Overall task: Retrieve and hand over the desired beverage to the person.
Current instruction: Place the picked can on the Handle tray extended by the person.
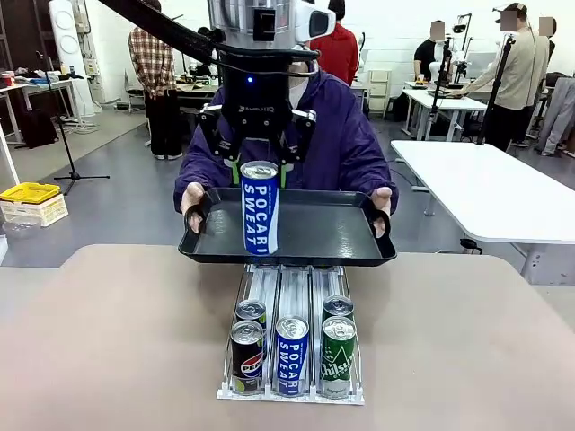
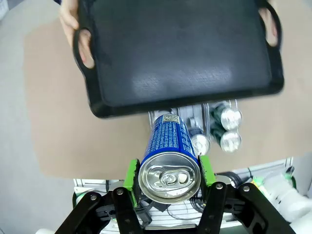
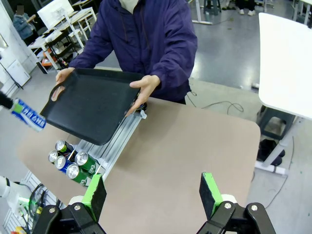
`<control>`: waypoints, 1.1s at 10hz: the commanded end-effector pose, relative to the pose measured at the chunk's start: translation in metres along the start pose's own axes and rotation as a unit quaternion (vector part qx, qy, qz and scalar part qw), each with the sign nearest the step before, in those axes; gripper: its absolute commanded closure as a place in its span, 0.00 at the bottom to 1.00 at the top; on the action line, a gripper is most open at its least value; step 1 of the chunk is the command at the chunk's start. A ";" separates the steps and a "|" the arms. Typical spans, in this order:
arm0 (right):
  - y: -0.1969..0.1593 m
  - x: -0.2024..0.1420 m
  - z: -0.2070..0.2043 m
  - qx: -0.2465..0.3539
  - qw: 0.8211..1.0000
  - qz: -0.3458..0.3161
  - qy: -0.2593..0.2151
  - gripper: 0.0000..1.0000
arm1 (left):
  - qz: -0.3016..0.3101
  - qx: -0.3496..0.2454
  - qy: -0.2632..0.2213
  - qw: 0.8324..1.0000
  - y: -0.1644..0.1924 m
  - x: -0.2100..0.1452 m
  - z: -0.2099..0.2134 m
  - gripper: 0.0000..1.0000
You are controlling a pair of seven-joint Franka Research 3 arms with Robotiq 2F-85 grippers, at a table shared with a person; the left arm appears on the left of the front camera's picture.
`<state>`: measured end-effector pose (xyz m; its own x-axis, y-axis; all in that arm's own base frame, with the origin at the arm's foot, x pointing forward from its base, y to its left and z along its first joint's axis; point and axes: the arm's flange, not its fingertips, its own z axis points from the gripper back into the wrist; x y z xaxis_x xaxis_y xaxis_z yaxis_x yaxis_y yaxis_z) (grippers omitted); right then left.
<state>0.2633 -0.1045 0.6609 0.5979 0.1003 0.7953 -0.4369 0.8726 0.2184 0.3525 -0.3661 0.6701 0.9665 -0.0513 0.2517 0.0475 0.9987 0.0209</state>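
Observation:
My left gripper (image 1: 259,169) is shut on a blue Pocari Sweat can (image 1: 260,208), holding it upright just short of the black tray (image 1: 314,244). In the left wrist view the can (image 2: 169,161) sits between the green pads (image 2: 130,174), short of the tray's near edge. The person (image 1: 346,148) in a dark purple jacket holds the tray by both handles at the table's far edge. In the right wrist view the person (image 3: 146,36) tilts the tray (image 3: 92,105), and the can (image 3: 28,116) shows at the left. My right gripper (image 3: 152,192) is open over bare table.
A can rack (image 1: 292,337) at the table's front holds Pepsi (image 1: 246,353), Pocari Sweat (image 1: 291,352) and green Chilsung (image 1: 338,350) cans, with more behind. A white table (image 1: 490,193) stands at the right. Other people work in the background.

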 end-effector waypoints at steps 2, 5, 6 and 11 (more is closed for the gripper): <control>0.000 0.000 -0.001 0.006 1.000 0.001 0.000 0.00 | 0.050 -0.023 0.051 0.997 0.038 0.075 -0.007 0.42; 0.000 0.000 -0.001 0.006 1.000 0.001 0.000 0.00 | 0.093 -0.020 0.068 0.993 0.067 0.126 -0.037 0.42; 0.000 0.000 -0.001 0.006 1.000 0.001 0.000 0.00 | 0.098 -0.019 0.071 0.992 0.069 0.129 -0.045 0.42; 0.000 0.000 -0.001 0.006 1.000 0.001 0.000 0.00 | 0.096 0.001 0.090 0.991 0.063 0.137 -0.079 0.42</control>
<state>0.2633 -0.1046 0.6609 0.5980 0.1001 0.7952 -0.4364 0.8729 0.2183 0.5070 -0.3083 0.6233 0.9888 0.1263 0.0790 -0.1253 0.9920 -0.0179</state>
